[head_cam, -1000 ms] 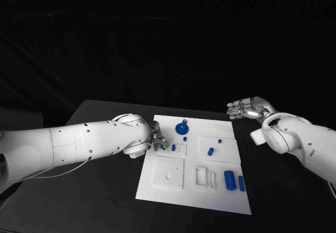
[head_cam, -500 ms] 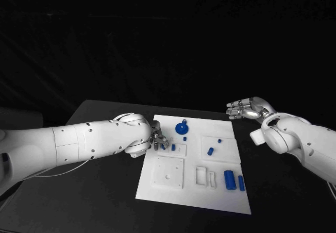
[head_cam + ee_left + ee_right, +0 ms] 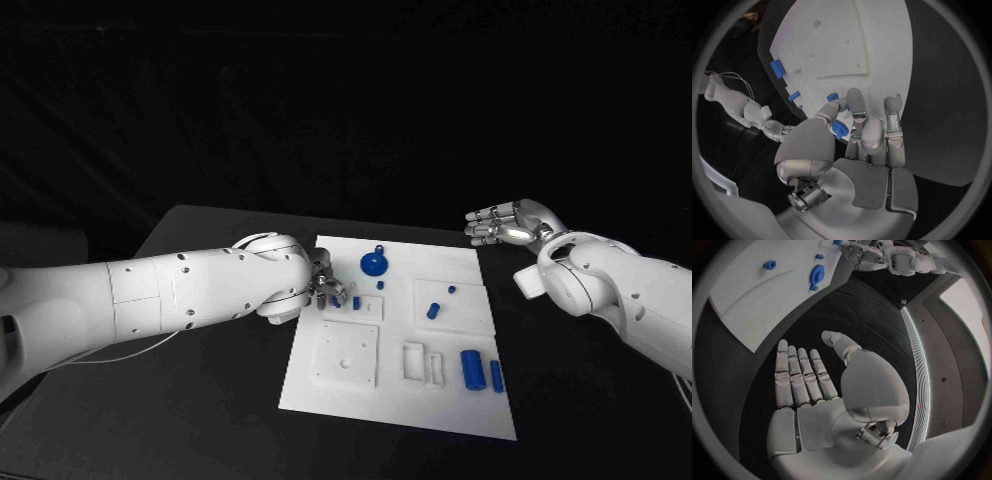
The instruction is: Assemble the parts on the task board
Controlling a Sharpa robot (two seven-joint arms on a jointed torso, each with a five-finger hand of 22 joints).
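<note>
The white task board (image 3: 418,405) lies in the middle of the black table. My left hand (image 3: 319,289) sits at the board's left edge and pinches a small blue part (image 3: 336,298) between thumb and fingers, low over the board; the left wrist view shows that part (image 3: 839,128) in the hand (image 3: 861,135). A round blue part (image 3: 375,264) lies near the far edge. Two blue cylinders (image 3: 472,369) lie side by side at the near right. My right hand (image 3: 502,225) hovers past the board's far right corner, fingers straight and close together, holding nothing (image 3: 811,375).
Small blue pegs (image 3: 433,311) stand on the raised white block on the board's right side. A square white block (image 3: 349,355) with holes sits at the near left. The black table (image 3: 216,400) shows bare on both sides of the board.
</note>
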